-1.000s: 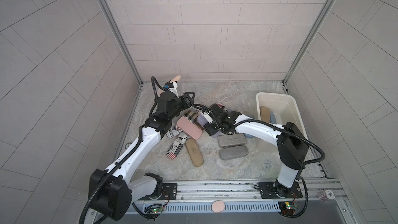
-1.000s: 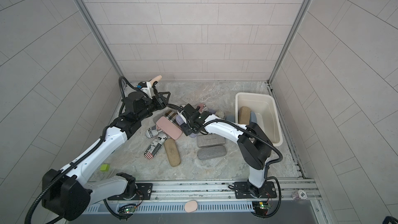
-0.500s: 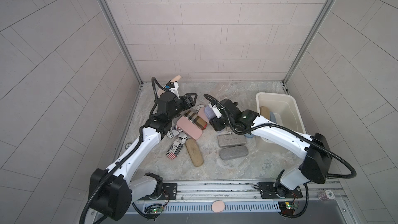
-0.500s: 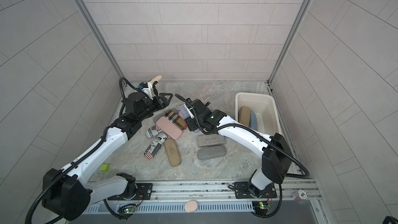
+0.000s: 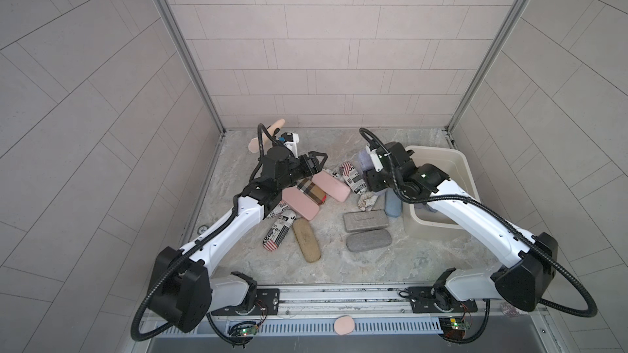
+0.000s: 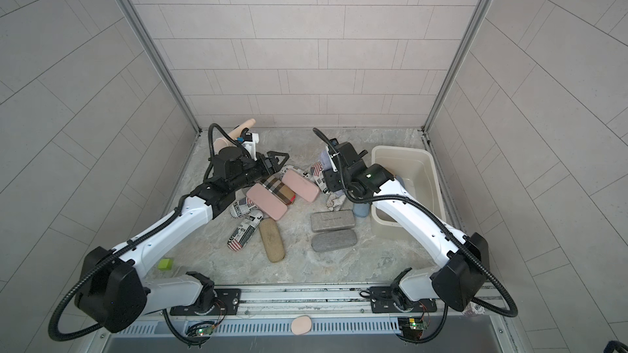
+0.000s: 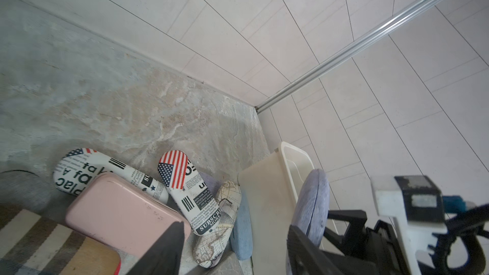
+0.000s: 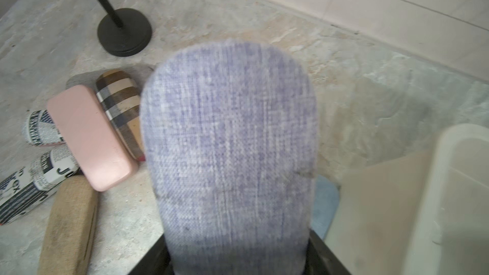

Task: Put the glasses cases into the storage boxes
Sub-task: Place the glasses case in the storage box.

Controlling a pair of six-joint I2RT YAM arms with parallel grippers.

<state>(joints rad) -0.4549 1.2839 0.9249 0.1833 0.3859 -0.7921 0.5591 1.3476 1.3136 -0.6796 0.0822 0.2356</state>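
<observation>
Right gripper (image 8: 235,257) clamps a lavender case (image 8: 230,141) near the cream storage box (image 5: 438,149); left gripper (image 5: 314,161) hangs spread and empty over a pink case (image 5: 331,185).

"SUBSCR" on flag newsprint case (image 7: 189,194); "ex" on 2nd newsprint case (image 5: 277,232).

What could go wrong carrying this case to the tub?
The lavender glasses case sticks far out of the right end effector, gripped at one end; it may clip the storage tub or twist loose.
A light blue case sits beside the tub; a low pass could knock it.
</observation>
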